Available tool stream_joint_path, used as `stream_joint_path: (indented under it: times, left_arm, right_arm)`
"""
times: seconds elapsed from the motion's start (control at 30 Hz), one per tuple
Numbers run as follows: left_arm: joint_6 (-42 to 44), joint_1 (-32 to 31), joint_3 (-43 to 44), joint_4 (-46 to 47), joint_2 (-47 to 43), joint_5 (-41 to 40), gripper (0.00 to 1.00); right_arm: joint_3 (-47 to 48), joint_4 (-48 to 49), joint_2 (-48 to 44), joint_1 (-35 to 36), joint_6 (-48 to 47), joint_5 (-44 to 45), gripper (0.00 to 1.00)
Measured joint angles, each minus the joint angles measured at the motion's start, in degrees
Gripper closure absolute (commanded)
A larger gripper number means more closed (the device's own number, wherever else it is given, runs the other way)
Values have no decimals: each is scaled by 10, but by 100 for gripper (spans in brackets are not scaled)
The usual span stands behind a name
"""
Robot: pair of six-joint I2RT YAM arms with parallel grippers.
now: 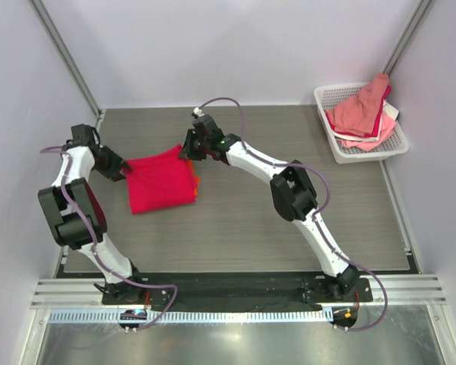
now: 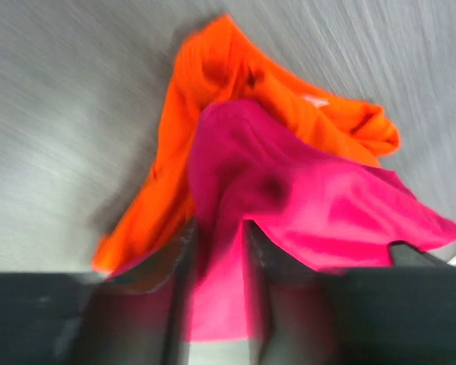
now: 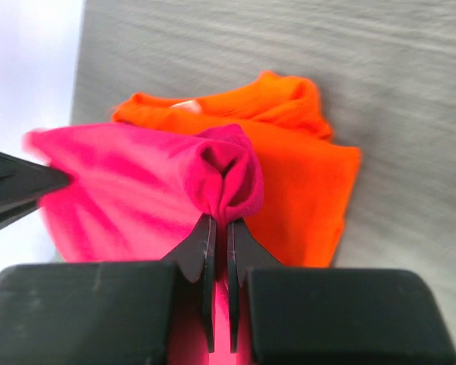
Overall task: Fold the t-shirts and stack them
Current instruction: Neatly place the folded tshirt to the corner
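While both my claws pinch crimson-red t-shirt (image 1: 161, 182), it spans between them over left-centre of table (image 1: 289, 228). Right claw (image 3: 219, 222): jaws nearly together, bunched fold of red cloth clamped at tips. Left claw (image 2: 220, 255): view blurred, red cloth runs between fingers, gripped at opposite edge. Red shirt soft, plain, creases fanning from pinch, rough rectangle from above. Orange t-shirt (image 3: 304, 171) lies on table directly beneath, peeking out along one side. White basket (image 1: 399, 144) of pinkish clothes well apart, far right corner.
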Motion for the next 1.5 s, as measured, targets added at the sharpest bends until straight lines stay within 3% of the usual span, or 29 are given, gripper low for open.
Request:
stream_joint_path:
  times: [0.03, 0.07, 0.1, 0.13, 0.2, 0.23, 0.43, 0.63, 0.7, 0.9, 1.07, 1.3, 1.5]
  left_arm:
    - [-4, 0, 8, 7, 17, -1, 36]
    - [-5, 0, 14, 11, 29, -1, 31]
    - [-12, -3, 18, 15, 38, -5, 27]
    - [-15, -6, 23, 19, 49, -17, 19]
    - [-23, -15, 37, 23, 65, -34, 16]
    - [-24, -21, 45, 24, 71, -42, 16]
    - [-24, -66, 76, 27, 73, -116, 13]
    - [-16, -133, 52, 17, -16, -233, 11]
    - [-9, -167, 46, 16, -55, -258, 11]
    - [-13, -333, 33, 30, -109, -300, 14]
    - [-25, -423, 21, 68, -73, -280, 20]
    - [-28, -457, 78, 90, 82, -254, 23]
    - [-28, -470, 99, 105, 154, -212, 25]
  right_arm:
    - [8, 0, 10, -4, 1, -2, 89]
    - [10, 1, 17, -8, 2, -3, 80]
    - [10, 1, 22, -12, 6, -3, 55]
    - [10, 1, 26, -15, 10, -3, 47]
    - [9, 5, 32, -22, 13, 5, 32]
    - [7, 8, 32, -24, 15, 9, 31]
    - [-29, 43, 28, -35, 10, 21, 29]
    - [-138, 73, -24, -41, -5, 19, 32]
    - [-190, 96, -61, -47, -5, 14, 39]
    - [-345, 171, -195, -103, 2, 12, 40]
    - [-428, 203, -292, -156, 3, 45, 42]
    - [-512, 211, -381, -181, 7, 118, 47]
    - [-535, 212, -412, -188, 11, 163, 47]
